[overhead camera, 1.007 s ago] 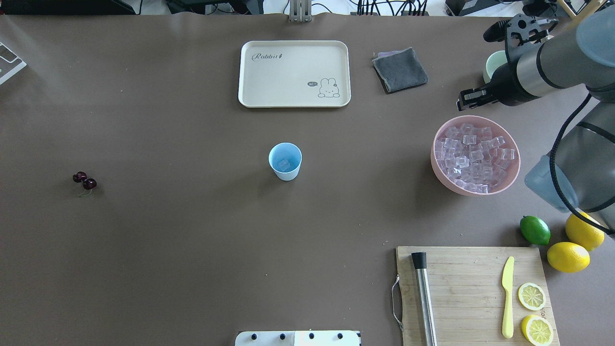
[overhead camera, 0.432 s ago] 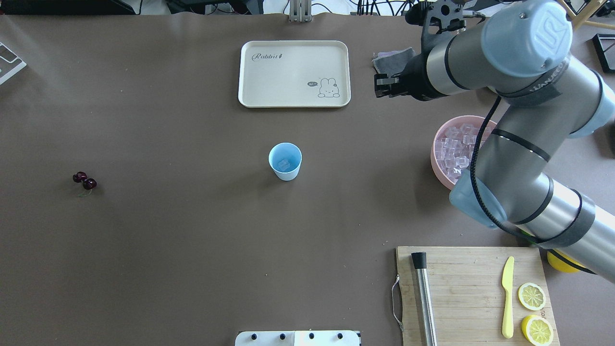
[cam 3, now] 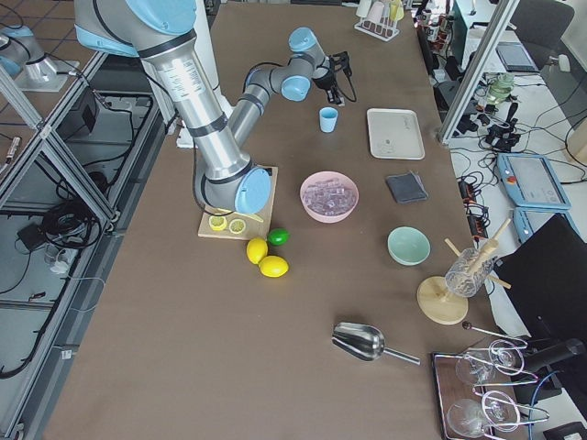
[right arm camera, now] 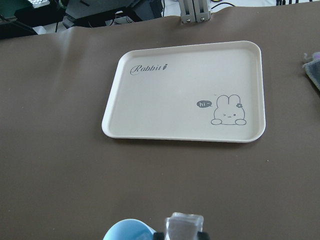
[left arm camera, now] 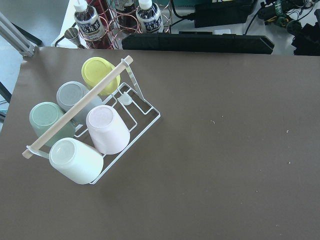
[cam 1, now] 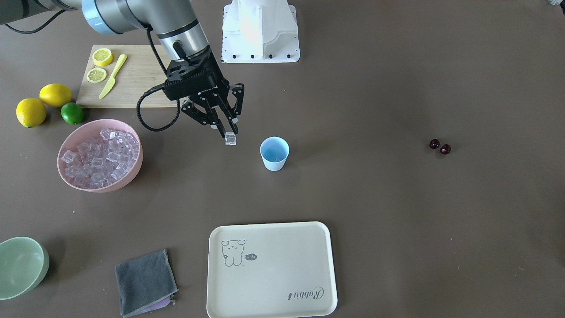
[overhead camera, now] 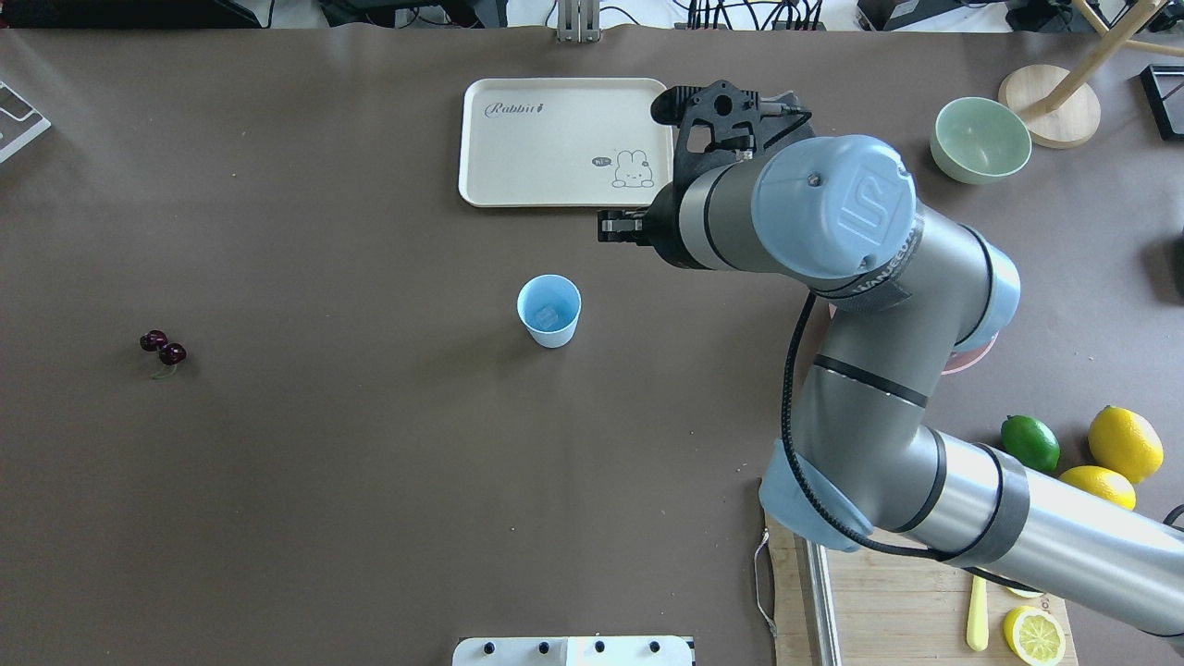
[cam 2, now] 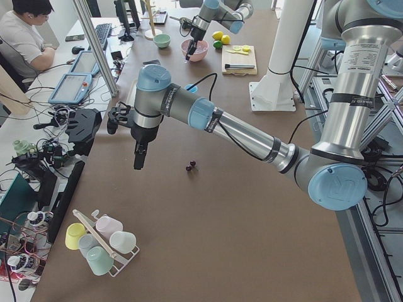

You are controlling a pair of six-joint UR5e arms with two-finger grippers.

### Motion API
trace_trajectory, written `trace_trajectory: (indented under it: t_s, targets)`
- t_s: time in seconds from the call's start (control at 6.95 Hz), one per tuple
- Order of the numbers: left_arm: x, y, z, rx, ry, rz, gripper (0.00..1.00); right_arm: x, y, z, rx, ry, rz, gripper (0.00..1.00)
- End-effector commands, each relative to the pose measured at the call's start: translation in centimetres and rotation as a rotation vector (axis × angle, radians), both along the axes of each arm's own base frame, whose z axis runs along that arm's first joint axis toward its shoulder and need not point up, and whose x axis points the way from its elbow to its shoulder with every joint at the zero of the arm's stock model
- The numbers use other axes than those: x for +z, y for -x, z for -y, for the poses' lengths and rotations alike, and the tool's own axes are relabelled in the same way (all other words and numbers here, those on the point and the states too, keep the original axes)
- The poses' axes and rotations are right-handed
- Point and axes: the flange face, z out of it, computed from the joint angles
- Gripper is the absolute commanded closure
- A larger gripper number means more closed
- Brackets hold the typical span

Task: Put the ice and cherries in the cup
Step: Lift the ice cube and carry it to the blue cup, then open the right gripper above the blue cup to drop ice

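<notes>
The pale blue cup (overhead camera: 548,310) stands upright mid-table with one ice cube (overhead camera: 547,317) inside; it also shows in the front view (cam 1: 274,153). My right gripper (cam 1: 228,133) is shut on a clear ice cube (cam 1: 230,139) and holds it above the table, a short way from the cup on the pink bowl's side. In the right wrist view the cube (right arm camera: 184,224) sits beside the cup's rim (right arm camera: 127,231). The two cherries (overhead camera: 163,348) lie far left on the table. My left gripper (cam 2: 138,160) hangs near them; I cannot tell if it is open or shut.
A pink bowl (cam 1: 115,182) full of ice (cam 1: 99,152) stands by the lime (cam 1: 72,113) and lemons. A cream tray (overhead camera: 566,139), a pale green bowl (overhead camera: 980,139), a grey cloth (cam 1: 145,282) and a cutting board (cam 1: 132,79) lie around. A cup rack (left arm camera: 90,130) shows below the left wrist.
My right arm has swung left from beside the pink bowl, past the grey cloth, to near the cup. The cup and cherries have not moved.
</notes>
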Motion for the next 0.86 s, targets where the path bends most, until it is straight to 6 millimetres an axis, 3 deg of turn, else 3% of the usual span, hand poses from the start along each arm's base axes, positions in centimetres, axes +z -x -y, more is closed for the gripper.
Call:
trace_trajectory:
  t_s: [0.0,0.43,0.72]
  targets:
    - [0.2,-0.2,0.0,0.003,0.003,0.0,0.02,-1.3,5.4,-1.6,-0.002,-0.017,-0.021,1.0]
    - [0.4,-0.2,0.0,0.004,0.008,0.0,0.02,-2.2,8.5,-1.1,-0.023,-0.023,-0.047,1.0]
    - [1.2,-0.2,-0.5,0.005,0.019,0.002,0.02,-1.2,10.9,0.0,-0.026,-0.02,-0.052,1.0]
